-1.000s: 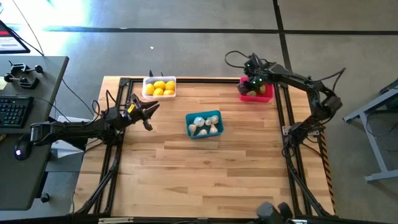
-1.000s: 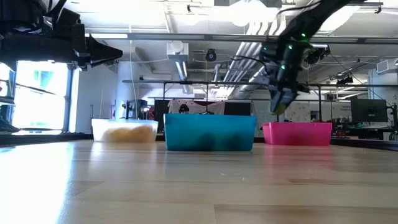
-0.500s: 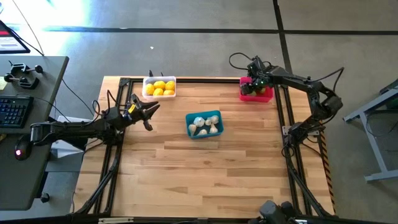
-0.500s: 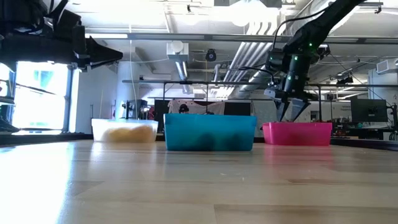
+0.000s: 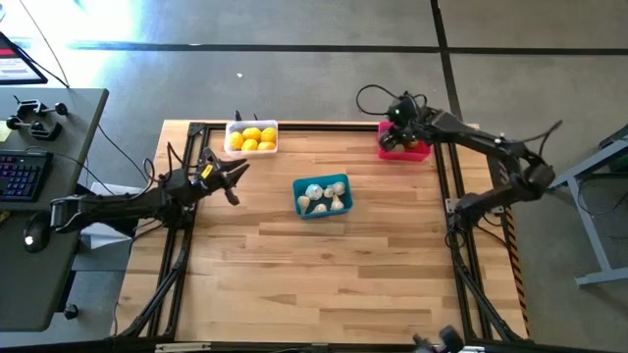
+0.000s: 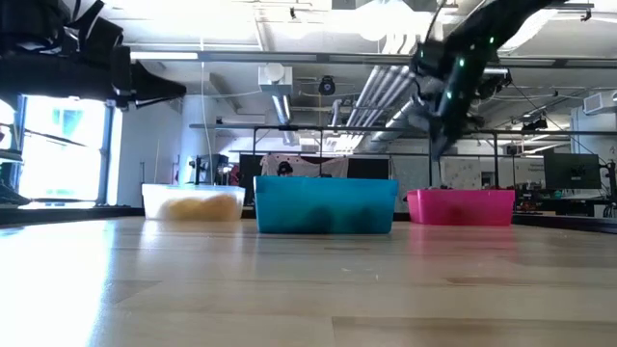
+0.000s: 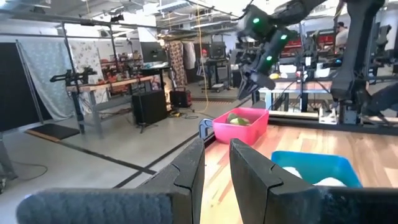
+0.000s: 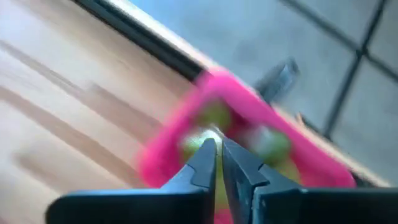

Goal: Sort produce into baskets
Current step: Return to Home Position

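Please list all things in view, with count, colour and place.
table: one, light wood, under both arms
white bin: one, table's far edge, left side
lemons: several, yellow, in the white bin
teal bin: one, table's middle
garlic bulbs: several, whitish, in the teal bin
pink bin: one, far right corner
green fruits: at least two, in the pink bin
keyboard: one, dark, on the desk beside the table
left gripper: one, dark, nearly shut, over the table's left side
right gripper: one, dark, shut, over the pink bin
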You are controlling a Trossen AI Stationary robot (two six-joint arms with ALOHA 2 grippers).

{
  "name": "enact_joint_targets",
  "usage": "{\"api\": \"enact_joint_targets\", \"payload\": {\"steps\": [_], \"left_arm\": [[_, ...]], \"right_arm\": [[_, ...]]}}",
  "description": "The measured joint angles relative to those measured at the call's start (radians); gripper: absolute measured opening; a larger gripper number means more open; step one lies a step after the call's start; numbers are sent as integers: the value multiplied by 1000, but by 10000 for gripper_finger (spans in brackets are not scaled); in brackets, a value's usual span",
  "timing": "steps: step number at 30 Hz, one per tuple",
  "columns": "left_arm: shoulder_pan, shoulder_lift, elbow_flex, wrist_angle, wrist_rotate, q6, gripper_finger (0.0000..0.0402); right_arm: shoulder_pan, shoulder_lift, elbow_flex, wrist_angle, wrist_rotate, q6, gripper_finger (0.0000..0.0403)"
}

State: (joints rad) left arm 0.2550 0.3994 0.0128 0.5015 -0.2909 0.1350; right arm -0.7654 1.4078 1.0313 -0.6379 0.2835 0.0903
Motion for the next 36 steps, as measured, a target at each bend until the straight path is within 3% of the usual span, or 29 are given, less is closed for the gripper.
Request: {"api": "enact_joint_targets", "payload": {"steps": [5, 12, 15, 22, 31, 36], "left_arm": [[0, -71, 0, -51, 0, 0, 62], [0, -180, 0, -160, -1, -1, 62], [-1, -216, 0, -190, -1, 1, 62], [0, -292, 0, -276, -3, 21, 62], [-1, -399, 0, -432, -33, 7, 62], [1, -396, 4, -455, -56, -19, 62]], "right_arm": [[138, -97, -117, 254, -8, -27, 19], [273, -234, -405, 659, -163, -36, 4], [344, -295, -493, 776, -158, -44, 1], [486, -476, -662, 952, -77, -180, 0], [506, -725, -815, 1020, -85, -230, 0], [507, -880, -900, 1056, -80, -230, 0]]}}
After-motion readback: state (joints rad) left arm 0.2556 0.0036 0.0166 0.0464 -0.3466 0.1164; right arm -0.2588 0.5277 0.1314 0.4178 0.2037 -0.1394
